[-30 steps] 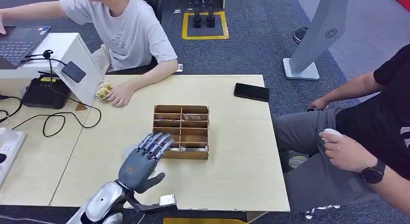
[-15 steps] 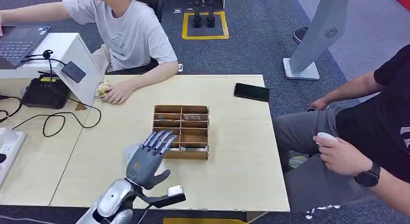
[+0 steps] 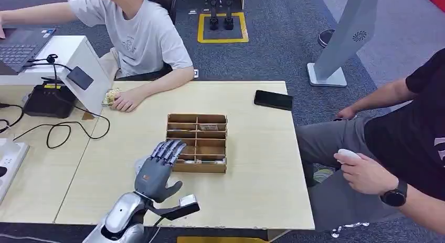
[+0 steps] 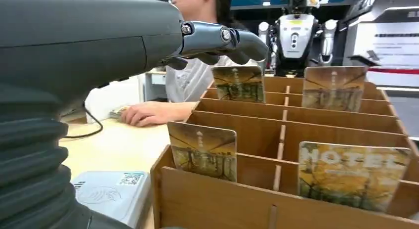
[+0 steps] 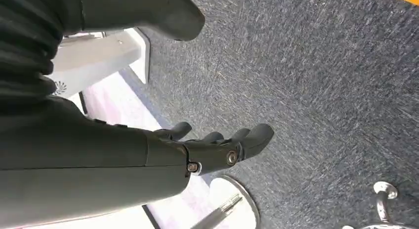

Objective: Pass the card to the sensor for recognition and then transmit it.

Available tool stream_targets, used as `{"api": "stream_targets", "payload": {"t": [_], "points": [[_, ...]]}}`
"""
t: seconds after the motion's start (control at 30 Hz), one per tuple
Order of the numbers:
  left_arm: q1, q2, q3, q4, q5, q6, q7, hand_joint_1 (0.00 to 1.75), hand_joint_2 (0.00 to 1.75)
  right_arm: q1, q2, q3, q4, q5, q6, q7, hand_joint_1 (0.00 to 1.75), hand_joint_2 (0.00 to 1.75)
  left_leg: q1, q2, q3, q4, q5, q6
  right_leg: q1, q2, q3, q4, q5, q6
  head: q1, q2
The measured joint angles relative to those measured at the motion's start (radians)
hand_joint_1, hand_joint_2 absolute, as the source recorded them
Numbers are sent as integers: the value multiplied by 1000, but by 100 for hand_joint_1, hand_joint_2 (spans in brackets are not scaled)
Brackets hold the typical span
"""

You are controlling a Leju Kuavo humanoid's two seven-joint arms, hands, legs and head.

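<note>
Bright even indoor light, soft shadows, sharp

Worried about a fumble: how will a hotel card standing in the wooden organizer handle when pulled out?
The near-left card looks thin, flat and stiff, probably light. Its glossy printed face may be slippery. It stands loose in the wooden organizer, so it should lift freely, though it may tip if the left hand nudges it.

Layout of the table (image 3: 252, 169): a divided card box (image 3: 197, 143) stands near its centre, with cards (image 4: 202, 151) upright in several compartments. The left hand (image 3: 156, 169) hovers just left of the box, above a flat reader (image 4: 111, 194) lying beside it. A phone (image 3: 273, 99) lies at the far right edge. One person (image 3: 137, 38) sits behind the table, another (image 3: 399, 143) to its right.
</note>
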Motion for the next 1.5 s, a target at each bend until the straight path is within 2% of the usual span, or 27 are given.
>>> {"api": "stream_targets", "payload": {"t": [0.6, 1.1, 1.5], "points": [[-1, -37, 89, 62, -6, 31, 9, 0, 175, -1, 1, -11, 0, 24, 0, -8, 0, 175, 0, 0, 0, 0, 0, 0, 0, 0, 0, 0, 0, 0, 0, 0], [-3, -67, 95, 67, 15, 35, -12, 0, 175, -2, 5, -25, 0, 34, 0, -8, 0, 175, 0, 0, 0, 0, 0, 0, 0, 0, 0, 0, 0, 0, 0, 0], [-25, -80, 96, 98, 11, 57, -3, 0, 175, -7, 9, -25, 0, 51, 3, -3, 0, 175, 0, 0, 0, 0, 0, 0, 0, 0, 0, 0, 0, 0, 0, 0]]}}
